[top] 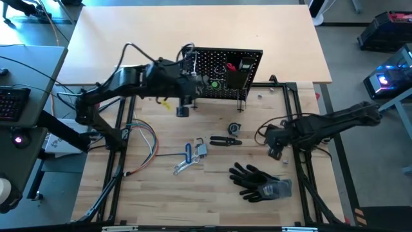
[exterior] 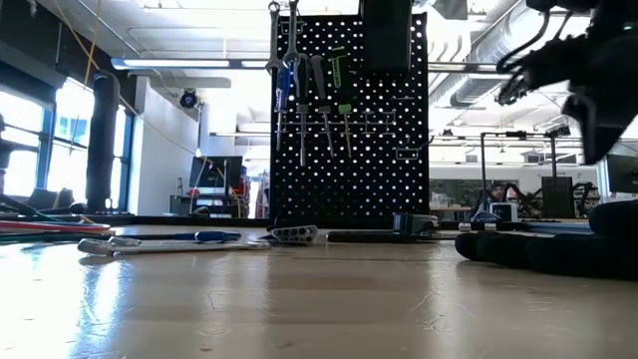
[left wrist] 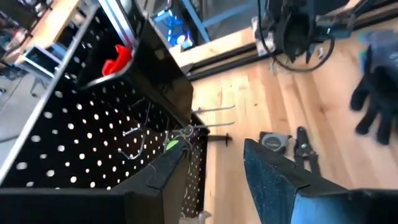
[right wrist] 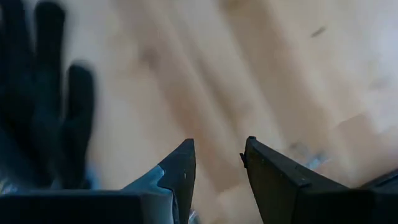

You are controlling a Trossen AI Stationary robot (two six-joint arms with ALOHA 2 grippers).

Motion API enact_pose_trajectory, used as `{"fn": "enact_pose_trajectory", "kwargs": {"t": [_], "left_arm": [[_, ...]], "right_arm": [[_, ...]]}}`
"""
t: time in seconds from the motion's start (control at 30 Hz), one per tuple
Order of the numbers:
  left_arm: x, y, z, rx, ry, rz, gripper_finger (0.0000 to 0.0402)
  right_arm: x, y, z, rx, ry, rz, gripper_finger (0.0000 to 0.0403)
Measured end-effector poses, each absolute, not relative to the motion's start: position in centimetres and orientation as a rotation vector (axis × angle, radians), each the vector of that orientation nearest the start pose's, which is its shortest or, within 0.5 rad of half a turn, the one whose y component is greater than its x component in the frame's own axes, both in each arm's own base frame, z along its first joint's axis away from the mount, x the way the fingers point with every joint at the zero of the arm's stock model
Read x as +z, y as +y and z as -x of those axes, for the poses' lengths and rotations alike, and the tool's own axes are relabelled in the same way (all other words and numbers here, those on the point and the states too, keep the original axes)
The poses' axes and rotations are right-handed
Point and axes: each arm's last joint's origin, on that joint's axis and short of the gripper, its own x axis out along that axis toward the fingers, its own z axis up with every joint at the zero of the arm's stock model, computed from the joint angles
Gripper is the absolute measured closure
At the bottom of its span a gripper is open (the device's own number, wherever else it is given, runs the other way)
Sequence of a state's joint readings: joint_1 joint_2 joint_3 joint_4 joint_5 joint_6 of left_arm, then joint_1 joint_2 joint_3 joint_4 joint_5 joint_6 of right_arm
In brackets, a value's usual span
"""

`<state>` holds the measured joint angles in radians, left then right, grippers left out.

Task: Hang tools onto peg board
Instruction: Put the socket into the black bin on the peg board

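A: Black and full of holes, the peg board [top: 215, 74] stands upright at the far middle of the counter [top: 161, 206]. Some drivers and wrenches already hang on its front; the low view shows them in a row. The left end effector [top: 183, 111] hovers just in front of the board's left part.

B: Does the left end effector hold something?

A: No. In the left wrist view its two fingers stand apart and nothing is between them. The right end effector [top: 275, 153] is the same: fingers apart, only bare wood under them. It is moving at the right side, beside the black gloves [top: 261, 183].

B: Which tools are still on the counter?

A: Three places, I think. The black pliers [top: 225, 141] lie near the middle, with the long axis going left to right. Left of them a blue-handled driver [top: 188, 152] lies near to far, touching or crossing a silver wrench [top: 187, 165]; I cannot tell which is on top. A small round tool [top: 234, 128] lies just beyond the pliers.

B: So which arm is nearer?

A: The pliers lie between both arms, on the near side of the left end effector and to the left of the right one. The right seems a little closer to me. For the driver and wrench the left arm is nearer, and it must come toward the near edge.
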<state>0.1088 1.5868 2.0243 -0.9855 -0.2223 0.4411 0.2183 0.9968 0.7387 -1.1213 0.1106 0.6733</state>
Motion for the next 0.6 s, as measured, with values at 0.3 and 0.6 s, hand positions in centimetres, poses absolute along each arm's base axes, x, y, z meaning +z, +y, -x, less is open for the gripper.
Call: {"fn": "enact_pose_trajectory", "kwargs": {"t": [0.3,0.6], "left_arm": [[49.4,0.7,-27.2,0.032,0.518,-0.437,0.0254],[48.8,-2.9,-26.8,-0.192,0.543,-0.431,0.0254]], "right_arm": [[20.9,5.2,-14.5,-0.337,1.555,-0.357,0.0267],[19.5,7.6,-14.4,-0.578,1.61,-0.472,0.0267]]}}
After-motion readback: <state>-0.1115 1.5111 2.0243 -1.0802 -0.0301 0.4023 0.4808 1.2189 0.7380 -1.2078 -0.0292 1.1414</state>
